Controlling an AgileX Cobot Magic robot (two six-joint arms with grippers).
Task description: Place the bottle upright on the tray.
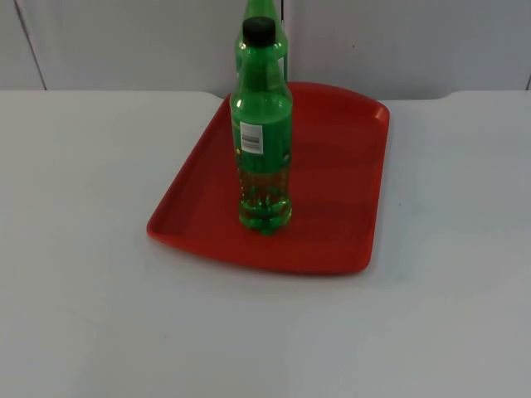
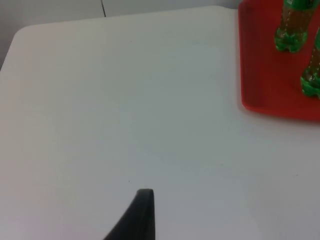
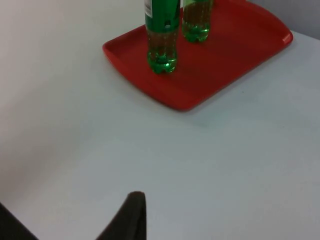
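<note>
Top view: two green bottles [image 1: 264,141] upright on red tray [image 1: 332,199], done by the looks. Right jaws open; can't tell whether the left jaws are open or closed. Tall and narrow, so bumping the bench [image 1: 83,290] could topple them.

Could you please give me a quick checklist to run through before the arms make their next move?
1. Near bottle upright on the red tray: ok.
2. Second bottle upright on the tray behind it: ok.
3. Bottles apart from each other: ok, a gap shows in the right wrist view.
4. Tray flat on the white table: ok.
5. Left gripper over bare table, away from the tray: ok.
6. Right gripper over bare table, short of the tray: ok; fingers: open.
</note>
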